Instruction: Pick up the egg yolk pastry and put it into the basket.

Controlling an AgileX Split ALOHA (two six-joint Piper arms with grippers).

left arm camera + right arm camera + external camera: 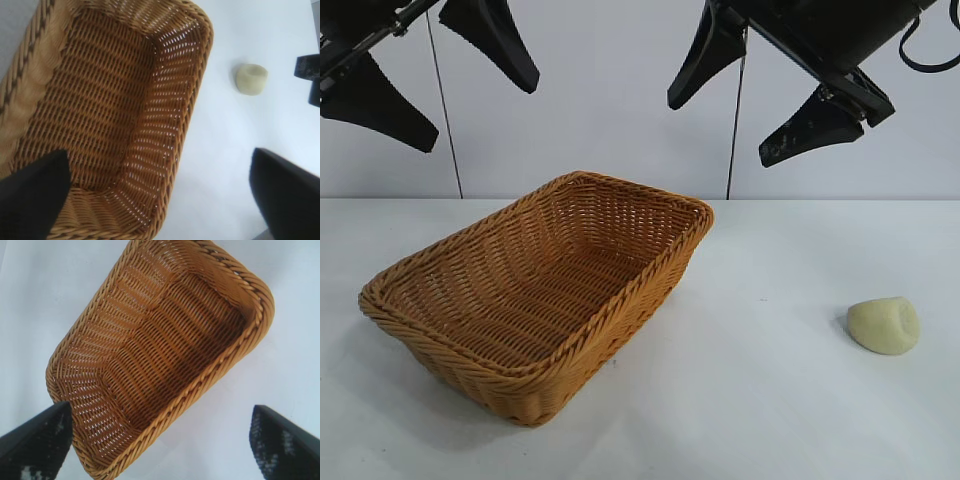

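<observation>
The egg yolk pastry [884, 325], a pale yellow-cream lump with a dent, lies on the white table at the right, apart from the basket. It also shows in the left wrist view [251, 78]. The orange-tan wicker basket [650, 265] stands empty at the centre-left; its rim shows in the left wrist view [200, 95] and in the right wrist view [260, 325]. My left gripper [475, 115] hangs high above the basket's left end, open and empty. My right gripper [720, 130] hangs high, above the table just right of the basket, open and empty, well up and left of the pastry.
The white table [770, 400] runs to a pale wall behind. Two dark vertical seams [443, 100] mark the wall. Nothing else lies on the table.
</observation>
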